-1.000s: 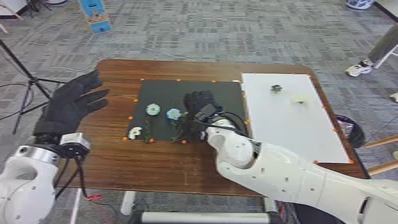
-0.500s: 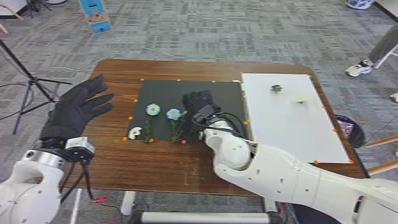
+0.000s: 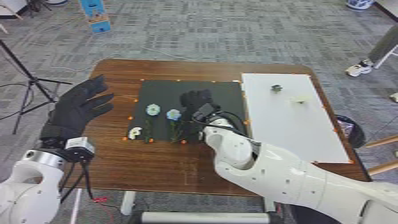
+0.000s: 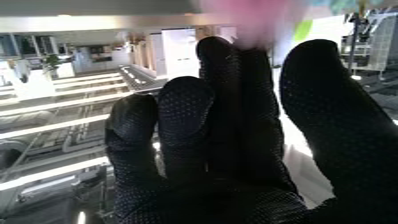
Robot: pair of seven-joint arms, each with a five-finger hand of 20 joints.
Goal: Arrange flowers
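Head view: black mat [image 3: 164, 90] holds 2 pale-blue flowers [image 3: 173, 115], plus 1 white flower [image 3: 135, 132] at near-left corner; right hand [image 3: 197, 101] above. Left hand [image 3: 73, 112] at table's [image 3: 133, 170] left edge, fingers straight.

Right wrist view: fingers partly curled, thumb apart; pink blur [image 4: 249, 17] by fingertips, contact unclear.

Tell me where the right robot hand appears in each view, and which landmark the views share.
Head view: the right robot hand is over the right half of the black mat, beside the white sheet.
Right wrist view: it is very near the camera, thumb apart from the fingers.
Shared landmark: its black glove.
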